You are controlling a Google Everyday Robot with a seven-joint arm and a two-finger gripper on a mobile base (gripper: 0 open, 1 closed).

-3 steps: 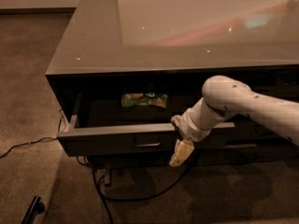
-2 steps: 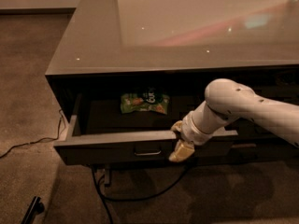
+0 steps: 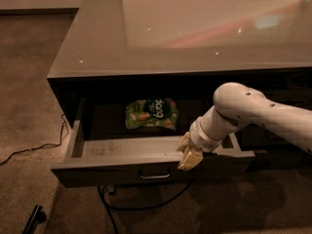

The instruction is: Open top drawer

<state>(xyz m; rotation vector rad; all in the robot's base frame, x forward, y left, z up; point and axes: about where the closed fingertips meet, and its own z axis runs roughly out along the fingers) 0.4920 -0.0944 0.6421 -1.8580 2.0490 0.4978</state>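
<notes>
- The top drawer (image 3: 97, 173) stands well out from the cabinet (image 3: 97, 48), so the task looks close to done. A green snack bag (image 3: 151, 114) lies on the drawer's floor towards its back.
- The gripper (image 3: 190, 156) sits at the upper edge of the drawer's front, just right of the drawer's handle (image 3: 155, 175) and not on it. I cannot tell whether it is clamped on that edge or only hooked against it.
- The contact is right of the drawer's middle, so a further pull could skew the drawer and bind its runners.
- A loose hold on the thin edge could slip off upwards.
- Pulling much further may slam the drawer against its stops.
- The arm (image 3: 253, 113) covers the drawer's right rear corner and is cut off at the picture's side.
- The fronts below the drawer are lost in shadow, and a cable (image 3: 109, 206) runs out of sight beneath it.
</notes>
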